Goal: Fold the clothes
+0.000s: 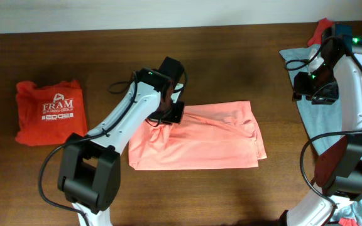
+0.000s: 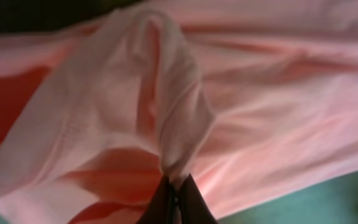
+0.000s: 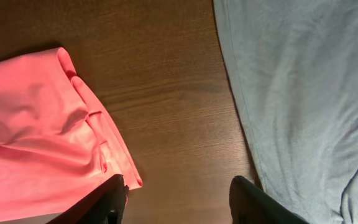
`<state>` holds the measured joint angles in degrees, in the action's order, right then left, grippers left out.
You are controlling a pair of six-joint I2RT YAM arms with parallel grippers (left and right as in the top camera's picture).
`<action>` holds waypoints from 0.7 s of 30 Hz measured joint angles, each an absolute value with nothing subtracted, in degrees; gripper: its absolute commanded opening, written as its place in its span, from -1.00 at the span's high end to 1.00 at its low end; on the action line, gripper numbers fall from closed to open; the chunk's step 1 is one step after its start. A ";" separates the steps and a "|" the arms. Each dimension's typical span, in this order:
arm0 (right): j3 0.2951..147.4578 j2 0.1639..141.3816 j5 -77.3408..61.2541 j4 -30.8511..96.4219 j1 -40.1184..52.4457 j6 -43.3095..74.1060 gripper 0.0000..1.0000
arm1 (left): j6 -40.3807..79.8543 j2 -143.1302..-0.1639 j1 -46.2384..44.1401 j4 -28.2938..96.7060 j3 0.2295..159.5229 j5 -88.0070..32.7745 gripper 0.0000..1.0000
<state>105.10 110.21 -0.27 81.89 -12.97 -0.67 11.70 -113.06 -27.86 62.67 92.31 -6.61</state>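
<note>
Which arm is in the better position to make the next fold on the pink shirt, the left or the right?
Left, probably. The left gripper is shut on a pinch of the pink shirt, while the right gripper is open over the table, holding nothing.

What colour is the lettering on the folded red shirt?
White lettering on the red shirt; shows best in the overhead view.

Dark brown wooden table (image 1: pixel 231 63), pale strip (image 1: pixel 137 12) beyond its far edge
</note>
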 measured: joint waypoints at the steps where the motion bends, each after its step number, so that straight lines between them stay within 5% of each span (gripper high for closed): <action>1: 105.10 110.21 -0.27 81.91 -12.97 -0.64 -0.17 | 11.73 -113.06 -28.14 61.80 92.31 -6.61 0.98; 5: 105.10 110.21 -0.27 81.91 -12.97 -0.64 -0.17 | 11.94 -113.06 -28.88 60.05 92.31 -6.59 0.39; 9: 105.10 110.21 -0.27 81.89 -12.97 -0.62 -0.17 | 12.21 -113.06 -29.63 59.92 92.31 -6.70 0.20; 15: 105.10 110.21 -0.27 81.89 -12.97 -0.64 -0.17 | 12.27 -113.06 -30.37 62.04 92.71 -7.07 0.22; 21: 105.10 110.21 -0.30 81.93 -12.97 -0.64 -0.17 | 12.69 -113.08 -25.67 70.43 98.17 -3.62 0.74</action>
